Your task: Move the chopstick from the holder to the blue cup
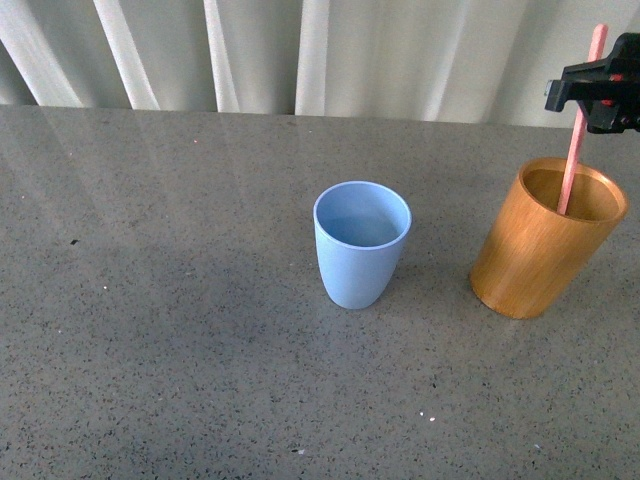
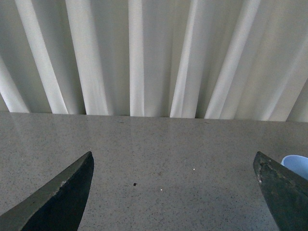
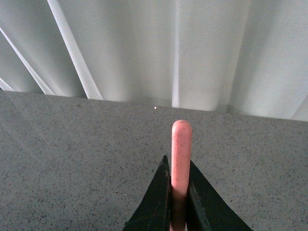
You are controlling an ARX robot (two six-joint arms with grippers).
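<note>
1. Front view: showing the grey speckled surface (image 1: 180,330) with the blue cup (image 1: 358,262) standing upright near its middle, mouth facing up.
2. Seeing the holder (image 1: 540,255) standing on the same surface to the right of the blue cup, well apart from it.
3. Finding the chopstick (image 1: 571,170) with its lower end inside the holder, close to the far wall, and its upper part rising well above the rim, tilting slightly.
4. Holding the chopstick with the right hand (image 1: 583,100) above the rim of the holder, leaving only the pink tip sticking out over the black hand.
5. Right wrist view: showing two dark fingers (image 3: 156,202) pressing against the chopstick from both sides, with its rounded tip standing out beyond them.
6. Left wrist view: showing the left hand (image 2: 173,192) spread wide and gripping nothing, with only grey surface lying between its two dark fingertips (image 2: 57,197).
7. Catching a small piece of the blue cup's rim just beside one of those fingertips.
8. Seeing a pale pleated curtain (image 1: 300,50) hanging behind the far edge of the surface.
</note>
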